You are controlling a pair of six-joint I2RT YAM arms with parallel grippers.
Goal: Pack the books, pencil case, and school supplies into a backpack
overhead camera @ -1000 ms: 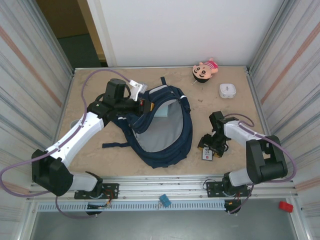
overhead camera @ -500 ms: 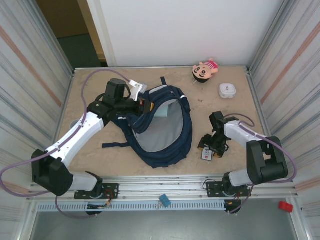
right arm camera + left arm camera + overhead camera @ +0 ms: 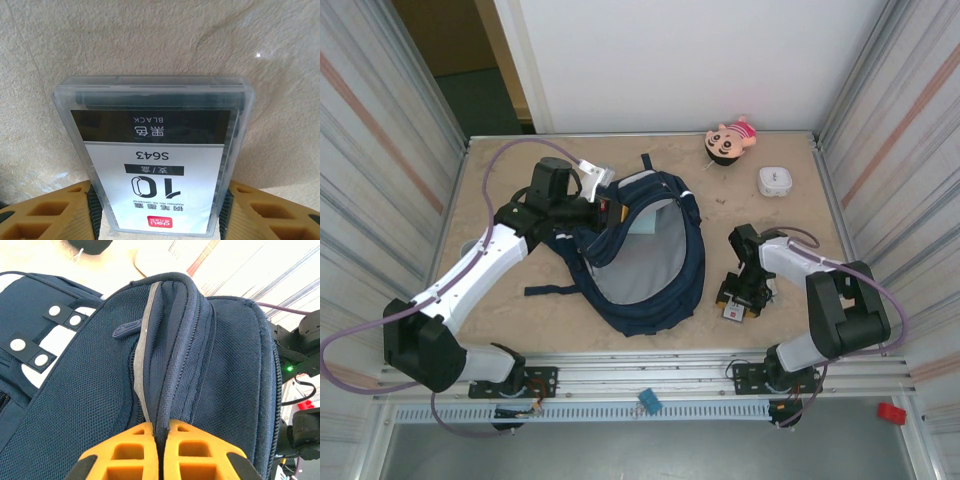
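One backpack (image 3: 692, 262): lying flat on the tabletop (image 3: 790, 240) with its main mouth gaping and the grey lining showing. The opening sits just past the left jaws and well off to the left of the right jaws.
Left jaws: clamped tight on a fold of the backpack's rim fabric. Looks to me like they're propping the mouth open for whatever goes in.
Right jaws: down at the tabletop, spread about pack-wide, one on each side of the school supplies pack. Can't tell if they're actually squeezing it. I'd call this the grab-the-supplies step.
School supplies pack (image 3: 155, 150): small clear case with a white label and a black band, flat on the tabletop. Its near end is between the right jaws, the rest pokes out ahead. Next it needs a firm pinch on those slick sides, then a lift, a carry left and a drop into the open mouth.
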